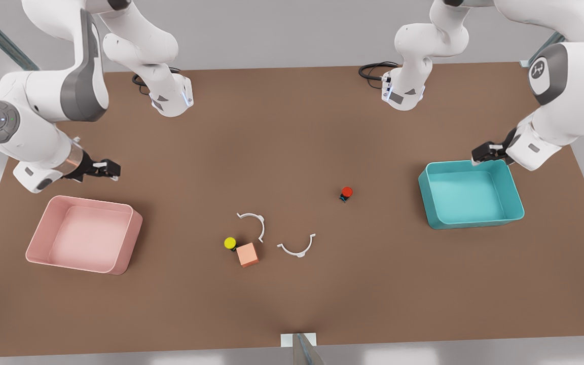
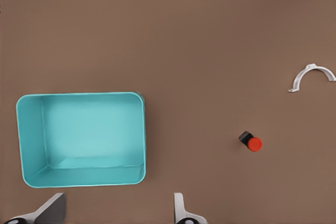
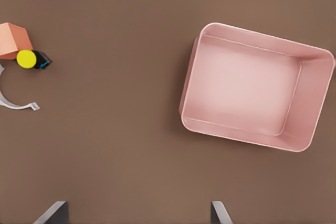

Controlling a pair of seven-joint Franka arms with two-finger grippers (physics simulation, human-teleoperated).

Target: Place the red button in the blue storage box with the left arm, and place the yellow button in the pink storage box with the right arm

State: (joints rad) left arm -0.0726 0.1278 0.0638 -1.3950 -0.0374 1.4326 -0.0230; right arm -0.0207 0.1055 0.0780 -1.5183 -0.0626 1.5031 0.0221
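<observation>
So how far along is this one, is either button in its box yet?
Nothing is done. The tiny red button and yellow button lie on the table; the teal-blue plastic tub and pale pink tub are empty. Left gripper and right gripper hover open, holding nothing.

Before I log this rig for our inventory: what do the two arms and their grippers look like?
Both arms have glossy white shells with grey joint panels. The arm at the front view's left has a round grey end cap with small coloured lights. Black cables coil at both bases. The left gripper and right gripper are black in the front view; their fingers look pale grey in the wrist views.
</observation>
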